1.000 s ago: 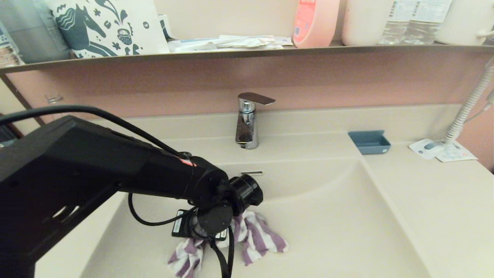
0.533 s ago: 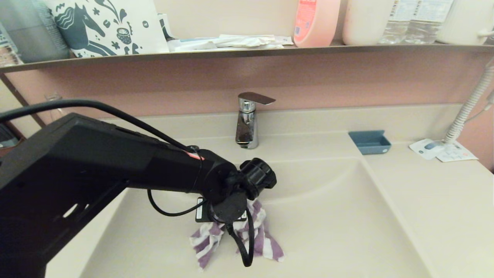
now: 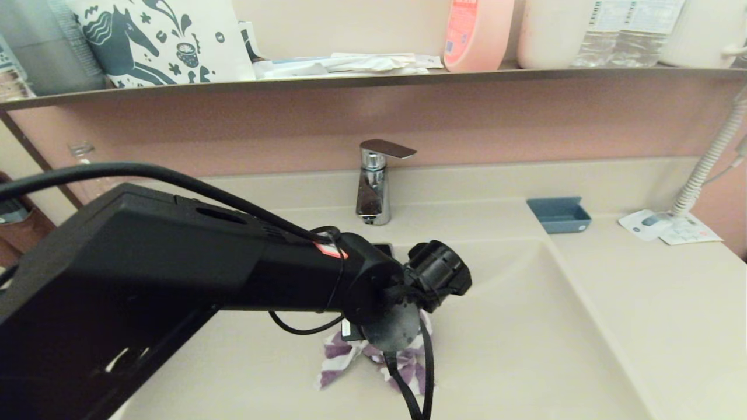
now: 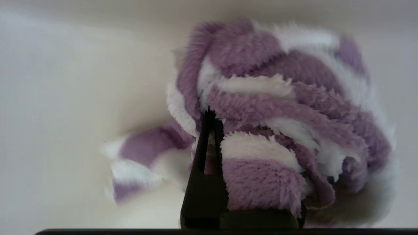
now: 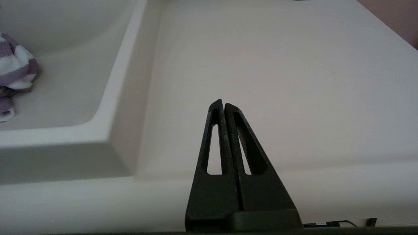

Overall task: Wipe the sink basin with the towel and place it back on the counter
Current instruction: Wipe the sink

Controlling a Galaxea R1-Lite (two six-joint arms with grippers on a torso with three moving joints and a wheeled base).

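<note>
Left gripper (image 4: 212, 130): fingers clamped on the towel (image 4: 277, 107), low in the sink basin (image 3: 525, 326).
Right gripper (image 5: 224, 106): fingers closed, empty, over the tabletop (image 5: 277, 65) at the basin's 3 o'clock.

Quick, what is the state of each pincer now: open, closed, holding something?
Left pincer: closed on the towel, down in the sink basin.
Right pincer: closed, empty, above the counter.

No text, brand or number can be read anywhere. The pink bottle (image 3: 475, 32) on the shelf (image 3: 373, 79), at the top of the frame, has a red label, but its print is too small to make out. The clear bottles (image 3: 627, 29) at the upper right carry labels with unreadable print. The white sticker (image 3: 349, 329) under the left arm and the paper (image 3: 668, 227) on the counter (image 3: 653, 303) are illegible too.
</note>
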